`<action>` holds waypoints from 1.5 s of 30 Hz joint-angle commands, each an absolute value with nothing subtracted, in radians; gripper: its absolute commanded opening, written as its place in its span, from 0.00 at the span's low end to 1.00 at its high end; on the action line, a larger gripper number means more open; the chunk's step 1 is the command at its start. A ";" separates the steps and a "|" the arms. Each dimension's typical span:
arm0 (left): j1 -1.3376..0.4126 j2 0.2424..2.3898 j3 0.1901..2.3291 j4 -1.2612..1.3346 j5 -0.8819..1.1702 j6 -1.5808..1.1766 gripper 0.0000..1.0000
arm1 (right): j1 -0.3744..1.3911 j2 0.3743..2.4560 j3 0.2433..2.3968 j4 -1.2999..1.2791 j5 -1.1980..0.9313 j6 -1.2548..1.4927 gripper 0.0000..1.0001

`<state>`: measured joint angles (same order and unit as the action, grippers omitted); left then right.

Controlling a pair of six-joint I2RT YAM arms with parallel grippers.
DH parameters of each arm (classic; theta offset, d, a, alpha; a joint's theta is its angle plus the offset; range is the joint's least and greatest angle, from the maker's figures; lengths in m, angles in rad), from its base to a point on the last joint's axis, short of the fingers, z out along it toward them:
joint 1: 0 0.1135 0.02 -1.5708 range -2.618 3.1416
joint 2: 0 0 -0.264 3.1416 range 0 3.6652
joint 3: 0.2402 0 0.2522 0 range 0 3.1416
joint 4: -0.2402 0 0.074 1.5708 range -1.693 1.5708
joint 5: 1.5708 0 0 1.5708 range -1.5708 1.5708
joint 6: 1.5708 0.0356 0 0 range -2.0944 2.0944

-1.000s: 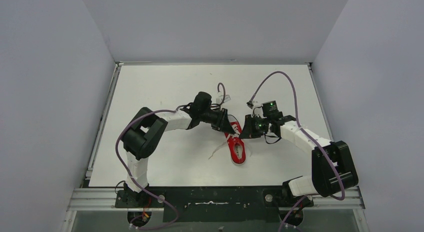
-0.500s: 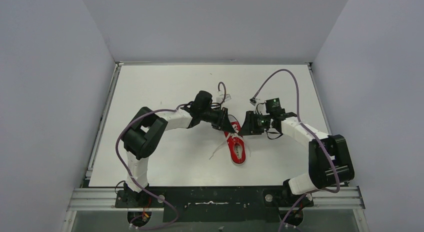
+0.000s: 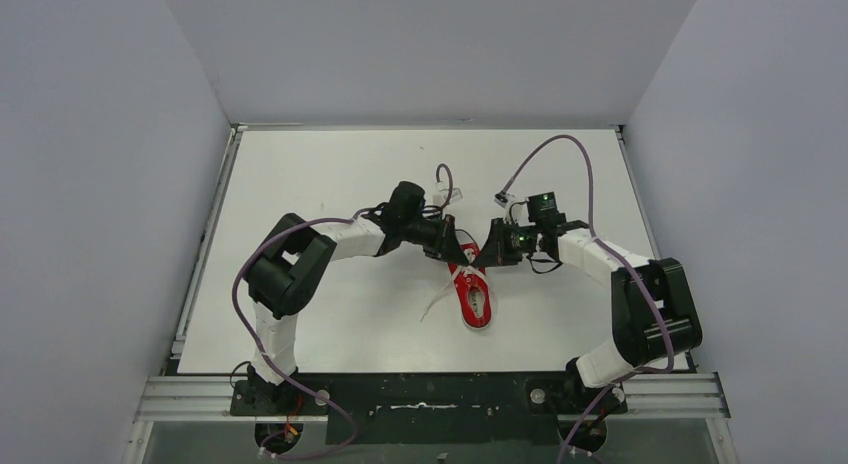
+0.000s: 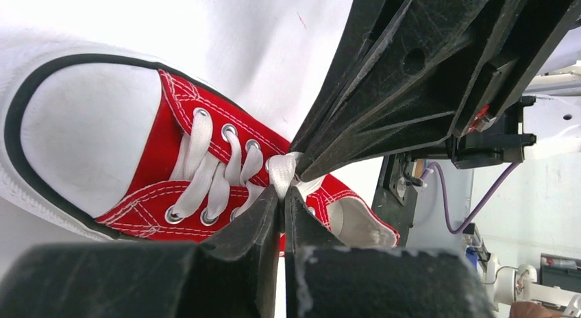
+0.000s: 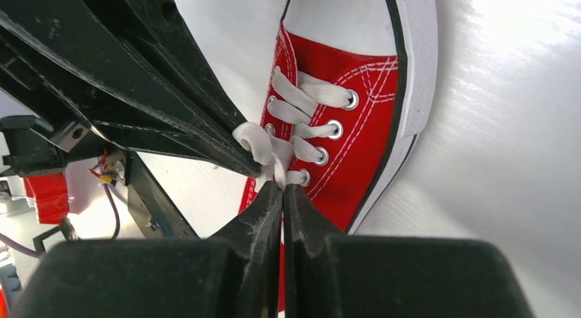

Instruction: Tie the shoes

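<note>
The red sneaker (image 3: 473,296) lies mid-table with its toe toward the far side, between the two grippers. In the left wrist view the sneaker (image 4: 161,164) shows its white toe cap and laced eyelets. My left gripper (image 4: 282,194) is shut on a white lace (image 4: 281,170) over the tongue. My right gripper (image 5: 282,186) is shut on the lace (image 5: 255,143) from the other side of the sneaker (image 5: 353,136). The two grippers' tips meet over the sneaker's top eyelets (image 3: 474,258). A loose lace end (image 3: 435,302) trails left of the sneaker.
Purple cables (image 3: 560,154) loop over the right arm, and another (image 3: 240,274) hangs by the left arm. A small white camera sits behind the left gripper. Grey walls (image 3: 110,184) close in the table on three sides.
The right arm has shifted slightly, bringing its gripper a little toward the far side over the sneaker. The left arm and the sneaker have barely moved.
</note>
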<state>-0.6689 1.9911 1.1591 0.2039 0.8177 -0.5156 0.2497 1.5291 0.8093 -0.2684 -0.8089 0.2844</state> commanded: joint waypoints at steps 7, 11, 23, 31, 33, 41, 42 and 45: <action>-0.673 1.971 1.208 0.295 0.739 -0.523 0.00 | 0.266 1.435 0.803 -0.184 -0.890 0.371 0.00; -0.676 2.003 1.230 0.329 0.744 -0.565 0.00 | 0.307 1.442 0.794 -0.130 -0.893 0.419 0.00; -0.676 2.007 1.181 0.393 0.789 -0.606 0.00 | 0.281 1.359 0.791 -0.223 -0.796 0.526 0.30; -0.667 2.006 1.158 0.419 0.793 -0.617 0.00 | 0.137 1.300 0.783 -0.342 -0.770 0.513 0.37; -0.667 2.006 1.161 0.421 0.795 -0.618 0.00 | 0.104 1.325 0.781 -0.327 -0.765 0.529 0.35; -0.666 2.010 1.170 0.415 0.804 -0.613 0.00 | 0.094 1.554 0.849 -0.234 -0.873 0.478 0.19; -0.666 2.010 1.171 0.413 0.805 -0.611 0.00 | 0.095 1.581 0.861 -0.225 -0.896 0.470 0.19; -0.665 2.010 1.172 0.401 0.805 -0.603 0.00 | 0.095 1.643 0.895 -0.199 -0.957 0.459 0.19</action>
<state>-0.6724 2.0144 1.1538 0.3515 0.7887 -0.6205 0.0925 1.6039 0.8154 -0.2878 -0.8505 0.4942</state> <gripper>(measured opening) 0.009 0.190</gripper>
